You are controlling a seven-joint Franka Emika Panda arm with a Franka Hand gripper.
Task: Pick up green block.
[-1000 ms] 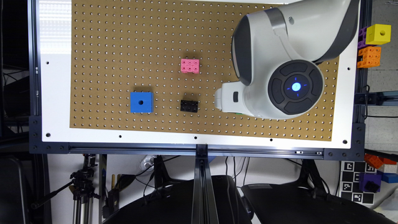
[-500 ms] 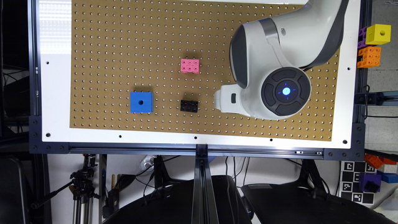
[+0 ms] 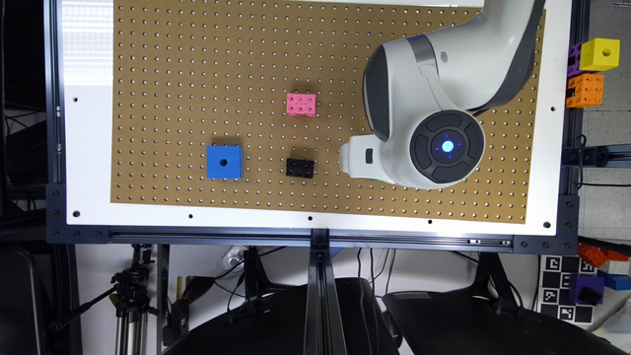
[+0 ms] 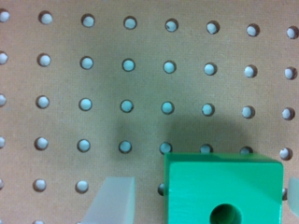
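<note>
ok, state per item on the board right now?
green block: flat on pegboard, hole up, between the open claw fingers, not gripped
blue cube: on pegboard, hole up, untouched
pink brick: studs up, untouched
black brick: studs up, untouched

Green block [image 4: 223, 186], round hole up, flat on pegboard [image 4: 140, 84]

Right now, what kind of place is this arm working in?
Most likely a robotics lab test bench: a brown perforated pegboard on an aluminium-profile frame, a camera tripod below, and printed black-and-white fiducial markers beside plastic blocks.
</note>
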